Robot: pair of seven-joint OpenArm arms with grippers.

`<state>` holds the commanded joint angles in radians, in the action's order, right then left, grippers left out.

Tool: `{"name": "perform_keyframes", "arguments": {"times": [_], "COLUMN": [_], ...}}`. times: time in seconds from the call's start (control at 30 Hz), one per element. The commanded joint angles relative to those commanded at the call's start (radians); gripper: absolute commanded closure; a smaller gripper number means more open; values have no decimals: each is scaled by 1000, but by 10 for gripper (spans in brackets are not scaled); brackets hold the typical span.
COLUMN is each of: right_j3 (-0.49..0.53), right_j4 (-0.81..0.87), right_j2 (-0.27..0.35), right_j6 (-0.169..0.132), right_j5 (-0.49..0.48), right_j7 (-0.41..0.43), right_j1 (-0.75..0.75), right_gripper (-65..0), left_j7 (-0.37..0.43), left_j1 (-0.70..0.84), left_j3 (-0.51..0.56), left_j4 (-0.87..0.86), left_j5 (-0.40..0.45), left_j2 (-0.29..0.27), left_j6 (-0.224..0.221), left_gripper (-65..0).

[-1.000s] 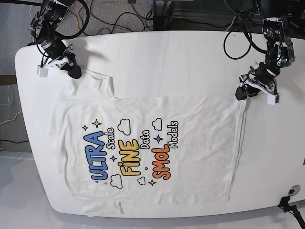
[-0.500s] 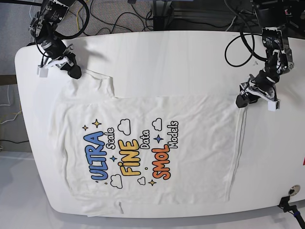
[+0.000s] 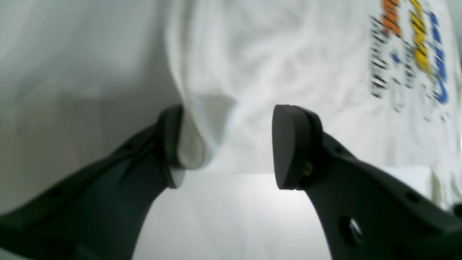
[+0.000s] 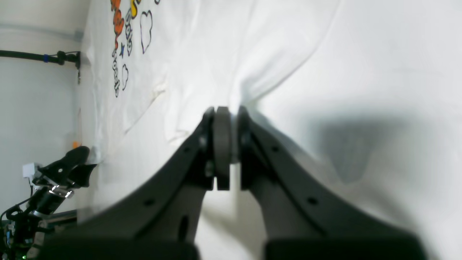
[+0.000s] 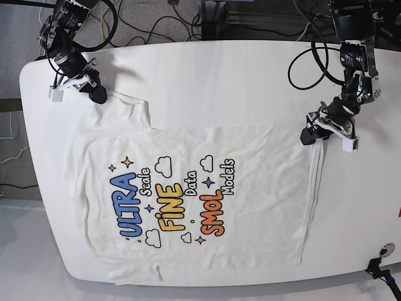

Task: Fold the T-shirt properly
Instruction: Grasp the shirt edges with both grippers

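The white T-shirt (image 5: 207,194) lies flat and print side up on the white table (image 5: 238,81), its coloured lettering (image 5: 169,207) facing the base camera. My right gripper (image 5: 95,94) is at the shirt's upper left corner. In the right wrist view that gripper (image 4: 225,144) is shut, pinching a ridge of the T-shirt (image 4: 216,65). My left gripper (image 5: 313,133) sits at the shirt's upper right corner. The left wrist view shows it (image 3: 231,148) open, with a fold of cloth (image 3: 198,137) lying against one finger (image 3: 169,144).
Black cables (image 5: 156,28) and arm bases crowd the far side beyond the table edge. A black clamp (image 5: 378,269) and a small round fitting (image 5: 384,251) sit at the near right corner. The left arm (image 4: 61,169) shows at the lower left in the right wrist view.
My left gripper has moved left and slightly down in the base view, onto the shirt's upper right corner. The right arm and the shirt stayed put.
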<state>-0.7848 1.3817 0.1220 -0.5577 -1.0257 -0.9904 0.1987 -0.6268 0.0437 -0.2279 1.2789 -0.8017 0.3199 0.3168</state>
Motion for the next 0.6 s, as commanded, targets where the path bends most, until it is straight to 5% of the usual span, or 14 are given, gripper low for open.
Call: {"name": "perform_keyframes", "arguments": {"times": [0.33,0.6], "right_j3": [0,0], "right_j4": [0,0], "right_j2": [0,0], "right_j6": [0,0], "right_j5": [0,0], "right_j7": [0,0], "right_j1": [0,0], "right_gripper": [0,0], "left_j7": [0,5], "left_j1": [0,-2], "left_j3": [-3,-5], "left_j4": [0,3], "left_j5": [0,-2], "left_j2": [0,0], "left_j6": [-2,-2], "left_gripper": [-333,-103]}}
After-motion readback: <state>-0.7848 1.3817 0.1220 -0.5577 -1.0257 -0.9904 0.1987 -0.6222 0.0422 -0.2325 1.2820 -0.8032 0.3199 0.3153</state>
